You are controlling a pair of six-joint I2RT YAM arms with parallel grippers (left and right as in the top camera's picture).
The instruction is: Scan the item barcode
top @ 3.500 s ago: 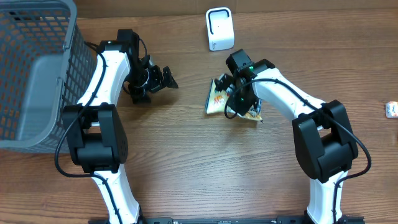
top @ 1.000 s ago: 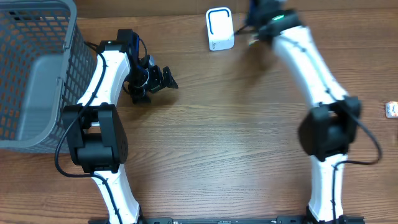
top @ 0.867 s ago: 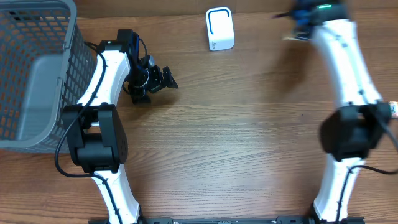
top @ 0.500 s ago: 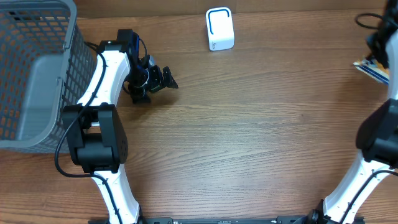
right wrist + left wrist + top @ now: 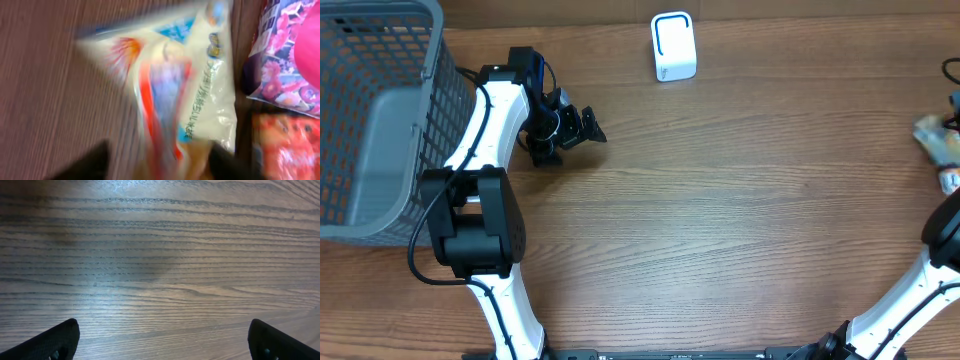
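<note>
1. The snack packet (image 5: 934, 139) is at the right edge of the table (image 5: 720, 230), well apart from the white scanner (image 5: 673, 46) on the far side. In the right wrist view it is directly beneath the right gripper (image 5: 162, 161), and its near end reaches in between the two dark fingertips (image 5: 95, 162).
2. The right gripper is released. Its fingers stand spread, and wood shows between one finger and the packet's edge, so nothing is pinched.
3. The left gripper (image 5: 570, 128) hangs over bare wood on the left, near the grey basket (image 5: 380, 60). Its fingers are spread wide and hold nothing.
4. The packet is cream with a red-orange band and blue patches. A line of dark print runs along its length, too smeared to read.
5. Just right of it are a purple-and-pink packet (image 5: 285, 50) and a red packet (image 5: 287, 145), both cut off by the frame, with no legible print.
6. From overhead the right gripper is almost wholly out of frame. The snack packet is so blurred that I cannot tell whether it lies flat.
</note>
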